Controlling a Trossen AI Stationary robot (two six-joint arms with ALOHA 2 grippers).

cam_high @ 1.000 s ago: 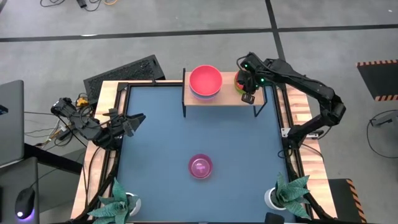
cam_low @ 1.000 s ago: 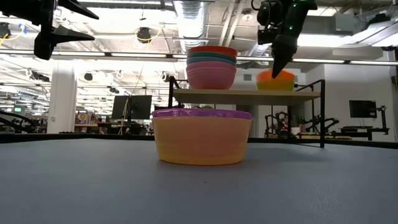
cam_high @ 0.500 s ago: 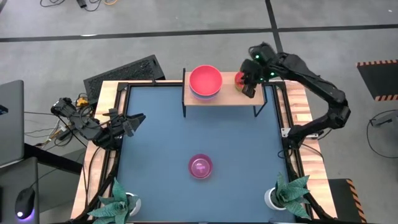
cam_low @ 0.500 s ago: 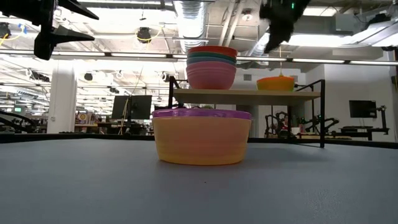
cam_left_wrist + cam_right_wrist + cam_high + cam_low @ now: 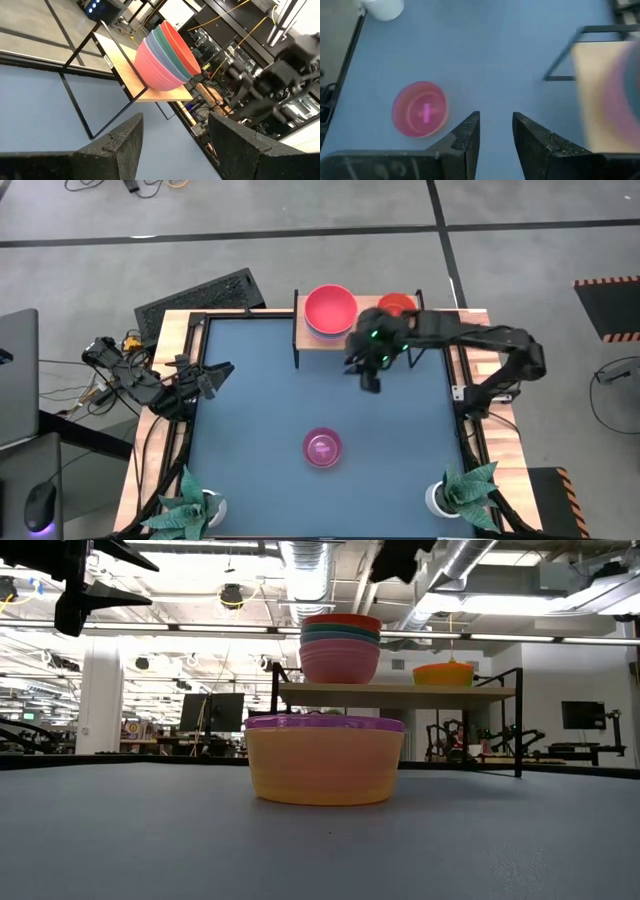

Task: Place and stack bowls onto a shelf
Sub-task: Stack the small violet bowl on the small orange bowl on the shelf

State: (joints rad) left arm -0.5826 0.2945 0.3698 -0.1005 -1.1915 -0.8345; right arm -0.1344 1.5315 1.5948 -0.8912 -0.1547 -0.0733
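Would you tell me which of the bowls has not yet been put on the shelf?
The magenta bowl sitting alone on the blue table. The stack of larger bowls and the small orange bowl are already on the shelf.

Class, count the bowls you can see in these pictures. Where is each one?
6: four nested in a stack on the shelf, one small orange bowl beside it, and one magenta-rimmed bowl on the table. Nesting may hide others.

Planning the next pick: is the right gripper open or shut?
Open. In its wrist view the right gripper shows a clear gap between its fingers, with nothing held; it hangs over the table, facing the magenta bowl.
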